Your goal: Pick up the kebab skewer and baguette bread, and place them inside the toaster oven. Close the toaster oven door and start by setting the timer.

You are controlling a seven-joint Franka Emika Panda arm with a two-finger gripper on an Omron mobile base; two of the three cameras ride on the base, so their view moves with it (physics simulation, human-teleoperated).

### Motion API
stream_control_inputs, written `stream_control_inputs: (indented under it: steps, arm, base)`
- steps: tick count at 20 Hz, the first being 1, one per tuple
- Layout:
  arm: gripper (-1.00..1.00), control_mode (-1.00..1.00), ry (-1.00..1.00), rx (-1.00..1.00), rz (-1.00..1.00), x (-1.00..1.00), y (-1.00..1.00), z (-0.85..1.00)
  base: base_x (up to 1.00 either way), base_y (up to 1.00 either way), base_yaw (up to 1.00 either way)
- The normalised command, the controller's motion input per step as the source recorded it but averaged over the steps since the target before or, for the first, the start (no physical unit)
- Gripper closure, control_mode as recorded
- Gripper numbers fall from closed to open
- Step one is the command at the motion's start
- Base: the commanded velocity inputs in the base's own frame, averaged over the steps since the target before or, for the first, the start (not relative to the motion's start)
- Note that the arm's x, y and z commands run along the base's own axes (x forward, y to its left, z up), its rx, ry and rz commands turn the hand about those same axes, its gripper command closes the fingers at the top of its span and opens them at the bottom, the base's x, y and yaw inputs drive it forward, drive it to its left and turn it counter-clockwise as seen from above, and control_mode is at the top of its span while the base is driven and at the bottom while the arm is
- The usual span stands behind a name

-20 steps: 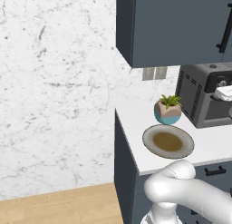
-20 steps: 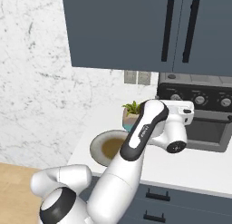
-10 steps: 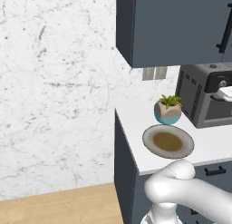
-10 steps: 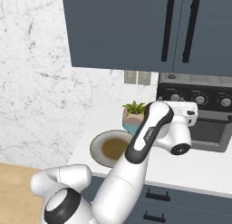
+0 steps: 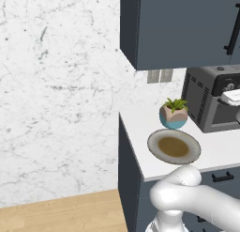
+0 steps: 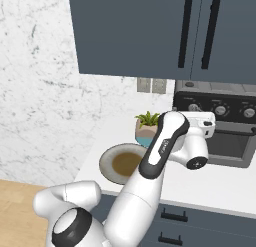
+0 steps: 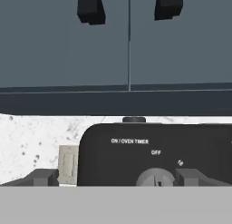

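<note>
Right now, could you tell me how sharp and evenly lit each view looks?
Left base view: flat, even light, soft shadow under the plate. Right base view: crisp, no glare on the toaster oven. Hand view: timer knob slightly soft, its label still legible.

A white marble wall (image 5: 56, 95) rises above a light wood floor (image 5: 61, 214). Dark blue-grey upper cabinets (image 6: 150, 36) with black handles (image 6: 185, 33) hang over a white tabletop (image 5: 140, 132) on dark base cabinets (image 5: 127, 179). An outlet plate (image 6: 152, 85) sits on the wall behind.
</note>
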Motion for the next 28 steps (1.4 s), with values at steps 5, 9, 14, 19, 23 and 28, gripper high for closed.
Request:
stream_control_inputs:
  steps: [5,9,14,19,23,28]
  arm:
    - [-1.00,-1.00,0.00,-0.01,0.00,0.15,-0.02,0.00]
    - [-1.00,-1.00,0.00,-0.01,0.00,0.05,-0.07,-0.03]
    - [-1.00,-1.00,0.00,-0.02,0.00,0.00,-0.02,-0.08]
    - [-1.00,-1.00,0.00,-0.02,0.00,0.05,0.00,-0.06]
    - [-1.00,-1.00,-0.01,-0.03,0.00,0.04,-0.12,0.00]
    - [-1.00,-1.00,-0.03,-0.02,0.00,0.12,-0.03,0.00]
  base:
    - [0.00,0.00,0.00]
    - [0.00,0.00,0.00]
    - [0.00,0.00,0.00]
    - [0.00,0.00,0.00]
    - [0.00,0.00,0.00]
    - [0.00,0.00,0.00]
